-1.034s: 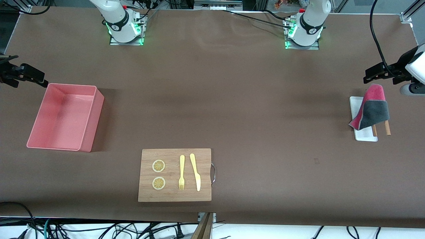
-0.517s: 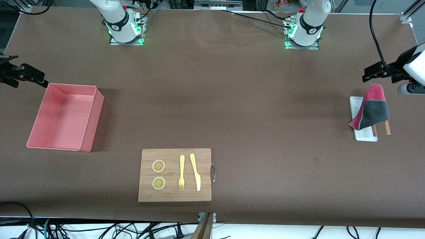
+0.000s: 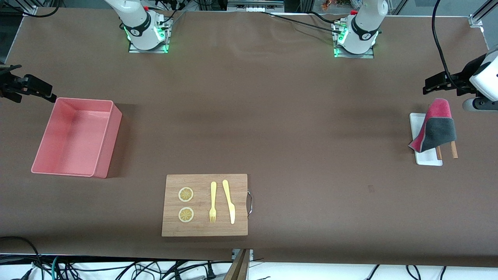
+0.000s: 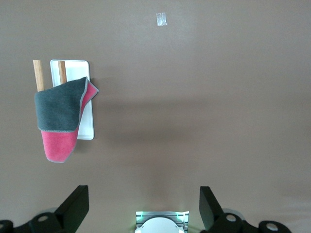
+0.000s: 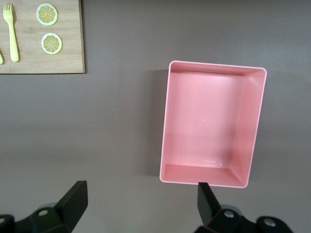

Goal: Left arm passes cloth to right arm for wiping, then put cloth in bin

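The folded cloth (image 3: 435, 128), pinkish-red and dark grey, lies draped over a small white tray (image 3: 426, 158) and two wooden sticks at the left arm's end of the table; it also shows in the left wrist view (image 4: 60, 116). My left gripper (image 3: 432, 84) is open and empty, up in the air above the table just beside the cloth. The pink bin (image 3: 76, 137) stands empty at the right arm's end, also in the right wrist view (image 5: 211, 124). My right gripper (image 3: 39, 91) is open and empty, up by the bin's corner that is farthest from the front camera.
A wooden board (image 3: 205, 205) with two lemon slices (image 3: 186, 194), a yellow fork (image 3: 213, 202) and a yellow knife (image 3: 228, 200) lies near the table's front edge. Two wooden sticks (image 3: 453, 149) poke out from under the cloth.
My left gripper has barely moved, still beside the cloth. The right arm, cloth and bin have not moved.
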